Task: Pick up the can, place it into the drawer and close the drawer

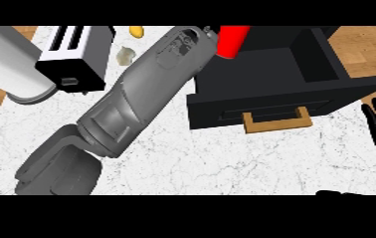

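Note:
The red can (234, 40) hangs tilted over the rear left corner of the open black drawer (323, 85); the view's upper edge cuts off its top. My left forearm runs from the lower left up to the can. Only a sliver of the left hand (209, 31) shows beside the can, which it holds. The drawer is pulled out toward me, its inside dark and its wooden handle (277, 123) facing me. The right hand (369, 117) rests open at the right edge, beside the drawer's front corner.
A black and white toaster (70, 58) stands at the back left, beside a rounded grey appliance (22, 72). A pale lump (126, 56) and a yellow item (137, 31) lie behind the forearm. White marble counter (220, 157) spreads in front of the drawer.

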{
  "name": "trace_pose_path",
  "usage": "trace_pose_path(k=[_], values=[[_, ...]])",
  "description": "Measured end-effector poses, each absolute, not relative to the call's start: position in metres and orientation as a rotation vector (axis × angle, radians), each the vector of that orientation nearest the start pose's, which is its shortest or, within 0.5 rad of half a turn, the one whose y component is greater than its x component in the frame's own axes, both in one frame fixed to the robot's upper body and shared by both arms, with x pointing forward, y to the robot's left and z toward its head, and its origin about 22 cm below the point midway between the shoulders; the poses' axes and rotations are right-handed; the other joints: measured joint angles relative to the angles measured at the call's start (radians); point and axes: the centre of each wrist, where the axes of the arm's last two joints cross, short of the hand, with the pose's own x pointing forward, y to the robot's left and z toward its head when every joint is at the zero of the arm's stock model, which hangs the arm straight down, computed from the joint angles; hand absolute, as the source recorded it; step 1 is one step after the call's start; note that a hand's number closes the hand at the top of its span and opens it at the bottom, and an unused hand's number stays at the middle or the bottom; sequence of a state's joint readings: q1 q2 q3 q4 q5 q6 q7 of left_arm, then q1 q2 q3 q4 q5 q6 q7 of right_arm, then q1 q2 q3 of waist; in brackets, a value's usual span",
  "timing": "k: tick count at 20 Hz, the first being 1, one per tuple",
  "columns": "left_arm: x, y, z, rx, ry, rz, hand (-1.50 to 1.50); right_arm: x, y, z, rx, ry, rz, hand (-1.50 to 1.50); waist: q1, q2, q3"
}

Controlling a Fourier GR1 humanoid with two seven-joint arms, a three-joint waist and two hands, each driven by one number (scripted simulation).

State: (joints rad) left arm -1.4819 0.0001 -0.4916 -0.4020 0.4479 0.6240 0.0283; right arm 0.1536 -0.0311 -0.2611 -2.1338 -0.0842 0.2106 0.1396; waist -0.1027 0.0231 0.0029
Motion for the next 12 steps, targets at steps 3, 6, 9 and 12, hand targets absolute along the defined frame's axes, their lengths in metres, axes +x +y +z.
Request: trace_pose_path(k=[3, 6, 9, 12], values=[[0.429, -0.013, 0.193, 0.217, -1.774, -0.287, 1.5, 0.181, -0.296, 0.109, -0.153, -1.859, 0.014, -1.5, 0.002, 0.002, 0.0], [0.431, -0.011, 0.189, 0.249, -1.791, -0.298, 1.5, 0.182, -0.292, 0.112, -0.146, -1.868, 0.02, -1.5, -0.007, 0.004, 0.0], [0.43, -0.008, 0.177, 0.279, -1.787, -0.289, -1.5, 0.181, -0.294, 0.113, -0.145, -1.868, 0.035, -1.5, -0.018, 0.005, 0.0], [0.429, -0.009, 0.175, 0.306, -1.781, -0.276, -1.5, 0.183, -0.294, 0.111, -0.14, -1.869, 0.038, -1.5, -0.024, 0.007, 0.0]])
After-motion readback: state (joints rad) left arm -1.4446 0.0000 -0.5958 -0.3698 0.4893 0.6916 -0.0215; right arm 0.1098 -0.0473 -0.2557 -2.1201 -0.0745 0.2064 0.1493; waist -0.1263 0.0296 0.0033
